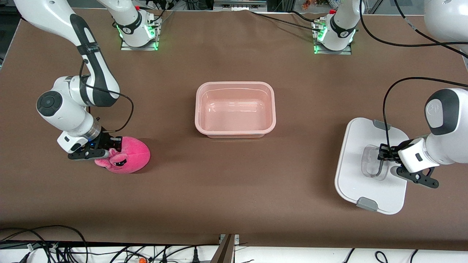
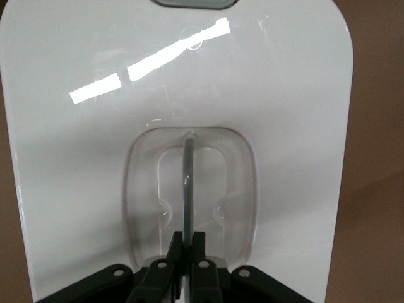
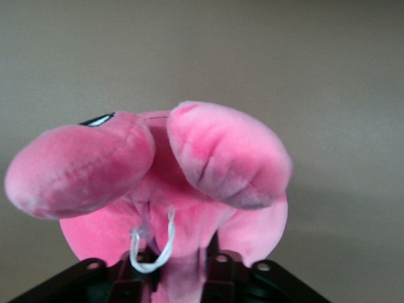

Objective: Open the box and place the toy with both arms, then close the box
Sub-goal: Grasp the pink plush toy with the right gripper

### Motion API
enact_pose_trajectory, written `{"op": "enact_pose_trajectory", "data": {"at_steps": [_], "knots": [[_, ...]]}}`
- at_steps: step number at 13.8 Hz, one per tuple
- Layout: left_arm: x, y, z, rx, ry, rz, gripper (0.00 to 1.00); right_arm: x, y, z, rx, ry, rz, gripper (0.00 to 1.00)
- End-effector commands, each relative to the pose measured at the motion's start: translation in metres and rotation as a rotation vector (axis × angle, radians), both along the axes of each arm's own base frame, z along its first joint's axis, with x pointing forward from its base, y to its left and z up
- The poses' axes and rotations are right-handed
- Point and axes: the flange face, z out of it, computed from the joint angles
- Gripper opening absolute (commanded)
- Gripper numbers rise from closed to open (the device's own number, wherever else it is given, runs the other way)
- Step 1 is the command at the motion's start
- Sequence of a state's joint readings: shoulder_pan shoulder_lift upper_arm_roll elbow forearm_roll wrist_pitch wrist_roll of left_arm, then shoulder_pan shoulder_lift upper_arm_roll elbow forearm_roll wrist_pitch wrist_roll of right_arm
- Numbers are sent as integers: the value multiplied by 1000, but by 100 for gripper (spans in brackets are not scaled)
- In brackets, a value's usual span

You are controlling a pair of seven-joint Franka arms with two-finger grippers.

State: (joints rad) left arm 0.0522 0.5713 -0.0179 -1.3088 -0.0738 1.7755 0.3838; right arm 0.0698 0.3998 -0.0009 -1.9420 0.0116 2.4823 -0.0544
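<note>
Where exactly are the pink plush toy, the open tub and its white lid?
toy [image 1: 133, 155]: front view, on its rounded pink body.
box [image 1: 198, 111]: front view, on the pale pink rim at the right arm's end.
lid [image 1: 351, 175]: front view, on bare white surface beside the clear handle.

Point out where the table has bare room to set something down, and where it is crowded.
Bare: between toy and box, and between box and lid. Crowded: right gripper at the toy, left gripper on the lid's handle.
</note>
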Motion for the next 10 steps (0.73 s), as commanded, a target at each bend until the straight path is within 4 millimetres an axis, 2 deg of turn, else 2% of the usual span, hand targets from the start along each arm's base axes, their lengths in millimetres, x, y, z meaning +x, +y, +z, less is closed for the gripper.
{"op": "enact_pose_trajectory", "data": {"at_steps": [1, 3, 5, 7, 9, 10], "knots": [[0, 1, 4, -4, -12, -13, 0, 0, -1, 1, 6, -7, 51, 0], [0, 1, 3, -4, -11, -13, 0, 0, 1, 4, -5, -11, 136, 0], [1, -1, -3, -6, -3, -15, 0, 0, 5, 15, -13, -15, 182, 0], [1, -2, -3, -6, -4, -20, 0, 6, 24, 41, -5, 8, 248, 0], [1, -2, -3, -6, -4, -20, 0, 16, 42, 76, 3, 52, 279, 0], [1, -2, -3, -6, -4, -20, 0, 19, 59, 96, 8, 72, 304, 0]]}}
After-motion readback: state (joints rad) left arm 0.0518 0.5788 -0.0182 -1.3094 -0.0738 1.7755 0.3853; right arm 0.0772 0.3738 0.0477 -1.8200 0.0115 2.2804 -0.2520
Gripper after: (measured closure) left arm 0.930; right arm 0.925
